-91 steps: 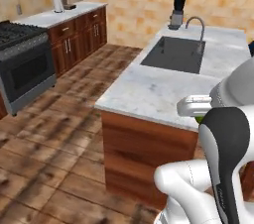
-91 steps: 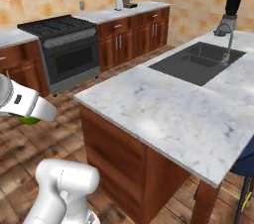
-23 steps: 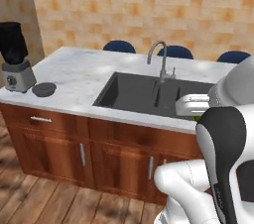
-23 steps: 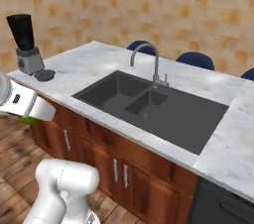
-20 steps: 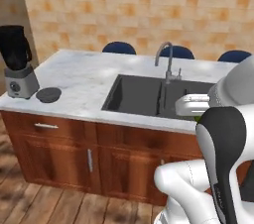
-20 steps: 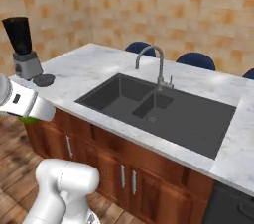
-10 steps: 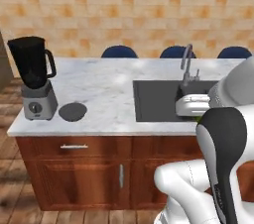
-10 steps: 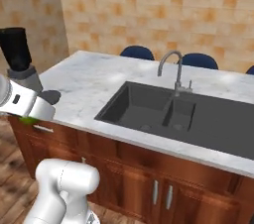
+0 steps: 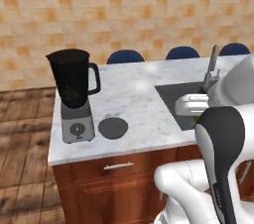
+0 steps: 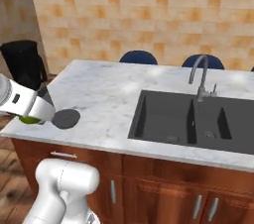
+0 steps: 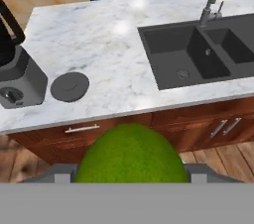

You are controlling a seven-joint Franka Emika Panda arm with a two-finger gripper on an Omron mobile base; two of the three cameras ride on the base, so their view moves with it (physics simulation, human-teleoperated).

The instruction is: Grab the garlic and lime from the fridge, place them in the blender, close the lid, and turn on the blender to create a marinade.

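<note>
Blender stands at left of the left base view, jar open and upright on the tabletop. Lid lies flat just beside its base. Lime sits clamped in the hand at the hand view's bottom centre; the jar lies up and left from it.

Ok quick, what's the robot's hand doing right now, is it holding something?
End effector: closed on the lime, held out in front of the counter.
</note>
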